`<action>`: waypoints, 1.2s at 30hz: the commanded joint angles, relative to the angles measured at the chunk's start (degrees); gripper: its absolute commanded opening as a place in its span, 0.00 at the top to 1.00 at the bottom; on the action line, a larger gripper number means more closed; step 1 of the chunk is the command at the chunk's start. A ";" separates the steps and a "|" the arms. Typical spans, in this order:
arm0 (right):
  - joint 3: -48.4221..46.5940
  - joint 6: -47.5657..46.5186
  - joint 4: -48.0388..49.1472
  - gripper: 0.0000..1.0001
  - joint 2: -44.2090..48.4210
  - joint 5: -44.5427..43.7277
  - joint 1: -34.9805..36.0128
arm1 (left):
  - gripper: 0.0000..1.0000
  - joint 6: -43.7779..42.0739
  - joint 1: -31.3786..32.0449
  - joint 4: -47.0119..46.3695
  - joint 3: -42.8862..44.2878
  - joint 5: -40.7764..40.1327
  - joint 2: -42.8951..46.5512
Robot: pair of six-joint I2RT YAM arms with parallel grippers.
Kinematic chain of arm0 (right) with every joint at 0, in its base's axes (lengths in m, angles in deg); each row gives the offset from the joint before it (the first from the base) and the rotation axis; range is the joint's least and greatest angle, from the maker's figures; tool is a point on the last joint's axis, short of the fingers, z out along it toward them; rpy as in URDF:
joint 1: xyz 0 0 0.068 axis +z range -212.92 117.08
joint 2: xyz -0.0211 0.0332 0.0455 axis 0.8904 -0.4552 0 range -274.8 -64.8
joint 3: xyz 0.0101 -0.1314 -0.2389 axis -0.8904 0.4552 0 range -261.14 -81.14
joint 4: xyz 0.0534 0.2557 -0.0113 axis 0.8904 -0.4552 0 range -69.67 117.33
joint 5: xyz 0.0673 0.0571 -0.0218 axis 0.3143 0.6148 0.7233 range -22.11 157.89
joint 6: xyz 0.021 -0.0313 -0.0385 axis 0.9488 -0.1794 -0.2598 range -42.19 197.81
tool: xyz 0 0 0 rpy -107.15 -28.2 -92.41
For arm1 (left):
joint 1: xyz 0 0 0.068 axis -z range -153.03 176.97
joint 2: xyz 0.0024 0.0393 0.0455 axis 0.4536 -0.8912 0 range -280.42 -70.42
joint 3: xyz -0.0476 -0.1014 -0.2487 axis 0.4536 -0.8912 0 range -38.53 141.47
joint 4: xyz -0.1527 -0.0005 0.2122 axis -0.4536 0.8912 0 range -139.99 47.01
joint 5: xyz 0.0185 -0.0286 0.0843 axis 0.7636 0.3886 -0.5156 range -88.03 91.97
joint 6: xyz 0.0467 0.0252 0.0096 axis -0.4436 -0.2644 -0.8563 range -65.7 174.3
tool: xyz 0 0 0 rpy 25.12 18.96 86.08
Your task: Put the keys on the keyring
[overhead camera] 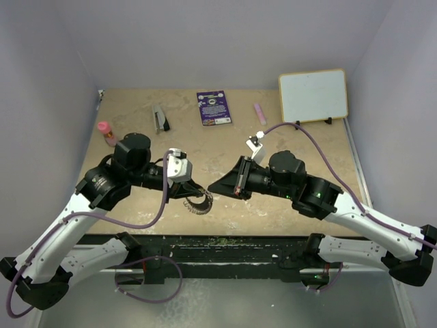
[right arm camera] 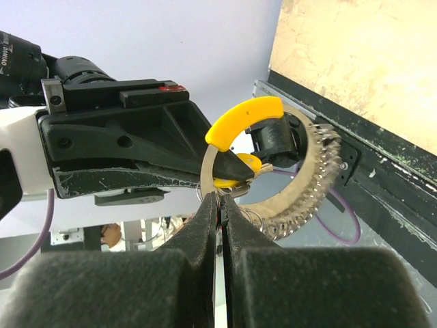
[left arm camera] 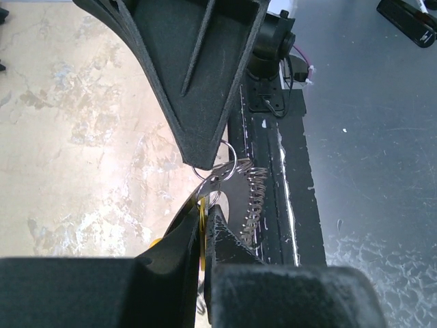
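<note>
Both grippers meet above the table's front edge. My left gripper (overhead camera: pixel 196 190) (left arm camera: pixel 203 209) is shut on the yellow head of a key (left arm camera: pixel 201 225); the head also shows at its tip in the right wrist view (right arm camera: pixel 240 168). The keyring (right arm camera: pixel 315 179) (left arm camera: pixel 253 198) (overhead camera: pixel 203 203), a silvery coiled loop with a yellow curved sleeve (right arm camera: pixel 246 115), hangs from the same pinch. My right gripper (overhead camera: pixel 214 186) (right arm camera: pixel 220 199) is shut on a small thin wire ring, tip to tip with the left one. Small wire rings (left arm camera: pixel 225 161) sit between the tips.
At the back of the table are a whiteboard (overhead camera: pixel 313 96), a purple card (overhead camera: pixel 214 107), a pink eraser (overhead camera: pixel 260 113), a grey-and-black tool (overhead camera: pixel 161 118) and a small pink bottle (overhead camera: pixel 104 131). A black rail (overhead camera: pixel 225 242) runs along the front edge just below the grippers.
</note>
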 commanded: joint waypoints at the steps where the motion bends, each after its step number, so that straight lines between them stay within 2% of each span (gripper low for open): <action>1: -1.64 -2.19 -1.95 1.00 0.33 -1.80 -0.17 | 0.97 -0.12 0.19 -0.11 3.79 1.06 -0.42; 6: -1.34 -1.37 -2.41 1.00 0.83 -2.98 -0.16 | 0.97 0.33 0.23 0.66 4.69 2.43 -1.03; 9: 0.06 -0.23 1.25 1.00 1.38 -2.98 -0.16 | 0.97 -0.88 0.21 2.65 5.22 2.09 -1.19; 19: 0.17 4.11 7.36 1.00 -1.01 -4.52 0.25 | 0.97 -0.55 0.43 6.10 6.60 -3.57 -3.17; 28: -1.05 3.27 4.75 1.00 -1.17 -3.67 0.36 | 0.97 -2.22 0.47 6.68 7.79 -11.49 -3.04; 36: -0.99 4.32 5.91 1.00 -1.57 -4.79 0.80 | 0.97 -1.82 0.63 7.67 11.62 -11.87 -5.08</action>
